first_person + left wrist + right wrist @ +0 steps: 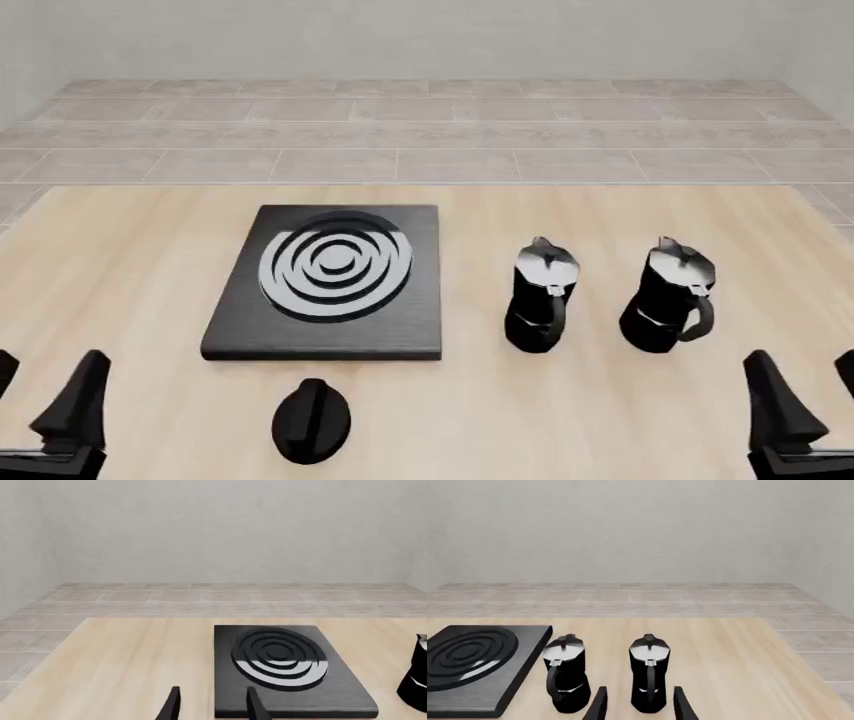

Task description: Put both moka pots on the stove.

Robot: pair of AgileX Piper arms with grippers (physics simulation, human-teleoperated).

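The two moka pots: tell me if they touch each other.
Apart. The front view shows bare table between the left moka pot and the right moka pot; the right wrist view shows the same gap.

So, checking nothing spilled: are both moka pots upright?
Yes. Both moka pots stand upright on the table, lid knobs topmost.

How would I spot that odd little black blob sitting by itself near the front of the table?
Find the stove, the flat black slab with silver rings on the wooden table. Just in front of its near edge lies the knob, alone. Unlike the two tall moka pots to the right, it is low, teardrop-shaped, all black, with a ridge along its top.
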